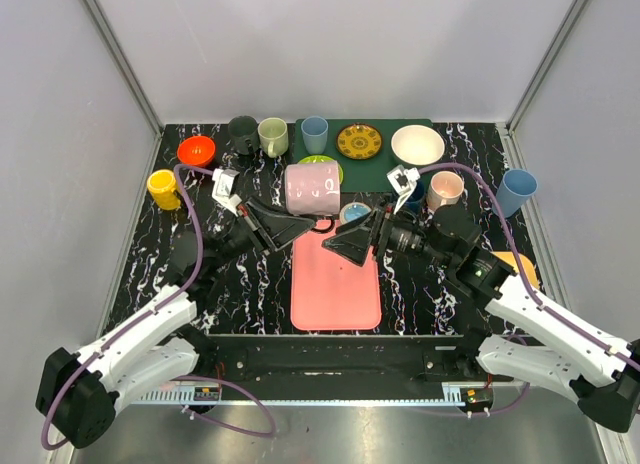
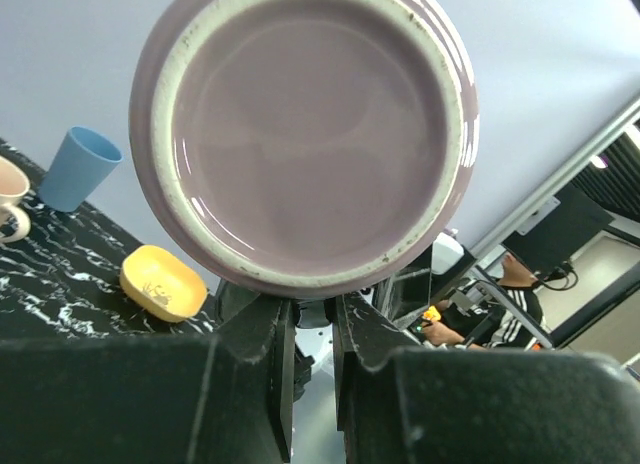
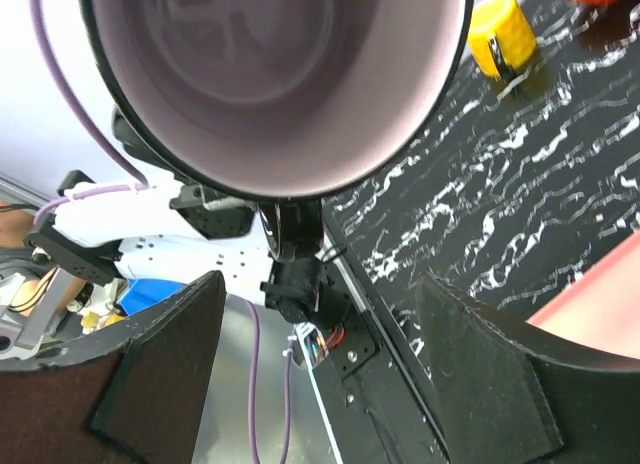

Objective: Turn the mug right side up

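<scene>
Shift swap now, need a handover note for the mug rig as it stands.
Left tool: shut on the mug, holding it in the air; the exact grip spot is hidden under the mug.
Right tool: open, one finger on each side below the mug's mouth, not gripping.
Mug: on its side above the far end of the pink mat, base facing left, mouth facing right.
Done: mug lifted and tipped sideways.
Left: rotate it mouth-up, set it down, release.
</scene>
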Controlling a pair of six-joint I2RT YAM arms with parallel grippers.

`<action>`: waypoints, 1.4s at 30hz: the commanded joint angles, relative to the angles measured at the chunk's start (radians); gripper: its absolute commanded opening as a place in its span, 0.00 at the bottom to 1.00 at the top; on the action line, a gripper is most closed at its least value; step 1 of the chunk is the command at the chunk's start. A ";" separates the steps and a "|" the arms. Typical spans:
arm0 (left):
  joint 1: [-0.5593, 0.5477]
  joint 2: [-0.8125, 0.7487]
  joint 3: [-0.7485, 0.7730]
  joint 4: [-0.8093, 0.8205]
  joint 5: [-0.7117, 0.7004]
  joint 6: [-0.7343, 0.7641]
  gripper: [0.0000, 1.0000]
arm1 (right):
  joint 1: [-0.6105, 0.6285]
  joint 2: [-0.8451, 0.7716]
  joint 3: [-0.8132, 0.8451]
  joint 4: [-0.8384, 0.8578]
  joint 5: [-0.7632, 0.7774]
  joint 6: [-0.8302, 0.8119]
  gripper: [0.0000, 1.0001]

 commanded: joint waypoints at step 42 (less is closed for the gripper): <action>-0.053 0.054 -0.002 0.144 0.111 0.009 0.00 | -0.108 0.168 0.118 0.227 -0.265 0.092 0.00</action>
